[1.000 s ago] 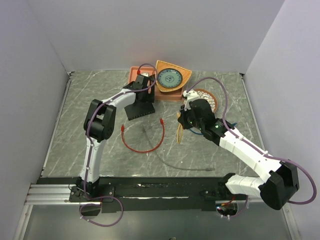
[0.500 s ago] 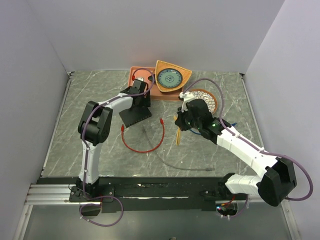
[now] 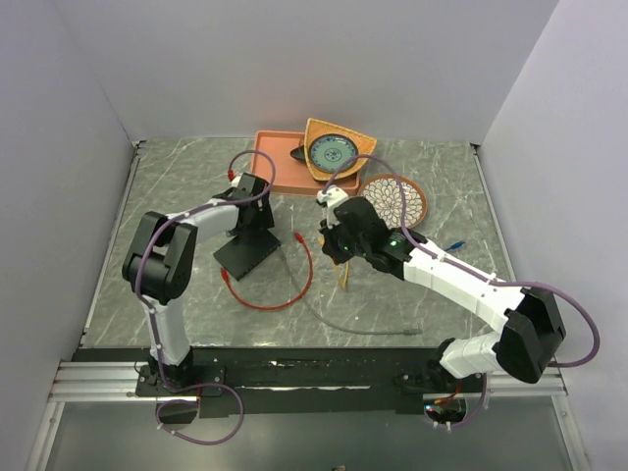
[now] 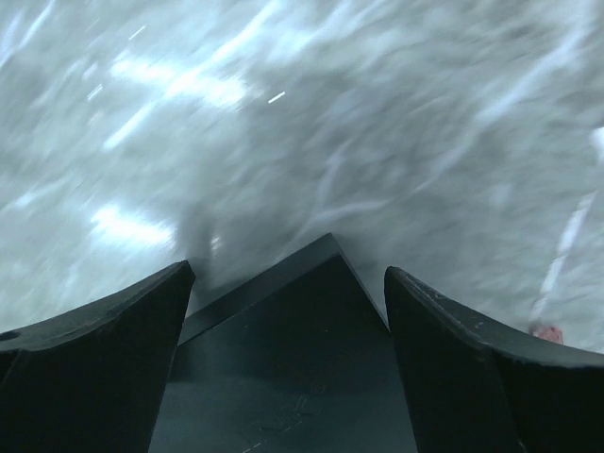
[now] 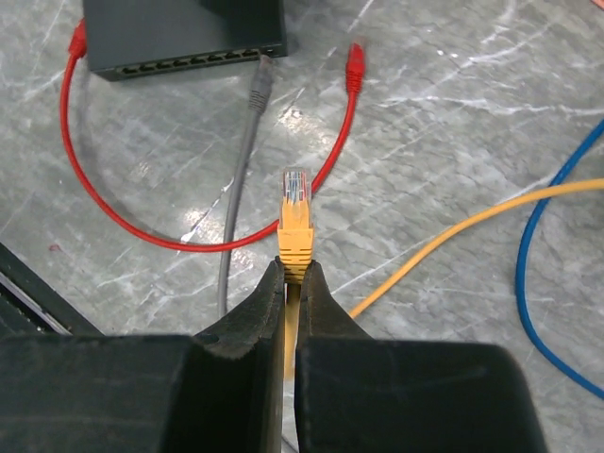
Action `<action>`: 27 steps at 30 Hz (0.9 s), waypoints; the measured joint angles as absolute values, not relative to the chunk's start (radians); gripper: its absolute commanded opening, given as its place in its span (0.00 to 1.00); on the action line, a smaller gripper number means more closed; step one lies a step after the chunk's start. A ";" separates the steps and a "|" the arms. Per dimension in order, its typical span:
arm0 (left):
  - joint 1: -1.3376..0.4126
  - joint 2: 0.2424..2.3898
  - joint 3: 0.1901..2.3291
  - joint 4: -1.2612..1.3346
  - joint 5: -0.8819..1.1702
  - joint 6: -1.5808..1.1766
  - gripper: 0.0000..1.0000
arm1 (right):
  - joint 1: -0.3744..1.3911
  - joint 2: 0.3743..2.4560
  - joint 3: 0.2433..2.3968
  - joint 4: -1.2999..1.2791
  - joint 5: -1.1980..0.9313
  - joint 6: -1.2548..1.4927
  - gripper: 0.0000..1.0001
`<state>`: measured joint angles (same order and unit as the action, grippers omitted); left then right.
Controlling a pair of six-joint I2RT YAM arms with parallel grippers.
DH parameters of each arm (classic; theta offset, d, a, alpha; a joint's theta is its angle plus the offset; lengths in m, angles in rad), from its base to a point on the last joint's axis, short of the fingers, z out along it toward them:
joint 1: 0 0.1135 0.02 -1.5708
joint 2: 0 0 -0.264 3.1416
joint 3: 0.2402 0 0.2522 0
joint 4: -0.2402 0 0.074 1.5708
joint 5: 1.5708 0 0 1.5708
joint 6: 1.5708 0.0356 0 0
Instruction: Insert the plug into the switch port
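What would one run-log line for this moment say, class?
left gripper: open, straddling switch | right gripper: shut on yellow plug | plug facing switch ports, apart | stage: not yet inserted

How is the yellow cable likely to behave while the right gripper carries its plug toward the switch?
Probably floppy: the yellow cable trails in a loose curve behind the right gripper. Its plug looks rigid and stands straight out. The cable likely drags lightly, possibly brushing the red cable.

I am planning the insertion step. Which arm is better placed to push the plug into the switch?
Right. Its tool is shut on the yellow plug, which points toward the switch ports. The left tool straddles the switch, open.
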<state>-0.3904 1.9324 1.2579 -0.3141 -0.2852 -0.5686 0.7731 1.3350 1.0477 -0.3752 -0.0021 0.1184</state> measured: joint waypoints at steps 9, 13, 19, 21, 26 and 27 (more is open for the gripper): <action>-0.371 1.812 1.211 -0.416 -0.294 -0.605 0.99 | 0.844 1.378 1.128 -0.410 0.046 0.087 0.00; -0.354 1.707 1.208 -0.410 -0.277 -0.605 0.99 | 0.861 1.398 1.161 -0.414 0.044 0.080 0.00; -0.262 1.540 1.097 -0.337 -0.191 -0.617 0.99 | 0.891 1.440 1.196 -0.416 0.037 0.072 0.00; -0.220 1.497 1.029 -0.308 -0.153 -0.628 0.99 | 0.907 1.478 1.221 -0.415 0.036 0.069 0.00; -0.170 1.452 0.868 -0.239 -0.077 -0.667 0.98 | 0.947 1.578 1.254 -0.407 0.029 0.062 0.00; -0.162 1.449 0.838 -0.227 -0.062 -0.672 0.98 | 0.949 1.596 1.257 -0.407 0.025 0.062 0.00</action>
<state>-0.1616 1.4490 0.8383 -0.2268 -0.0616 -0.6724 0.9493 1.5955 1.2572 -0.4072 0.0246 0.0620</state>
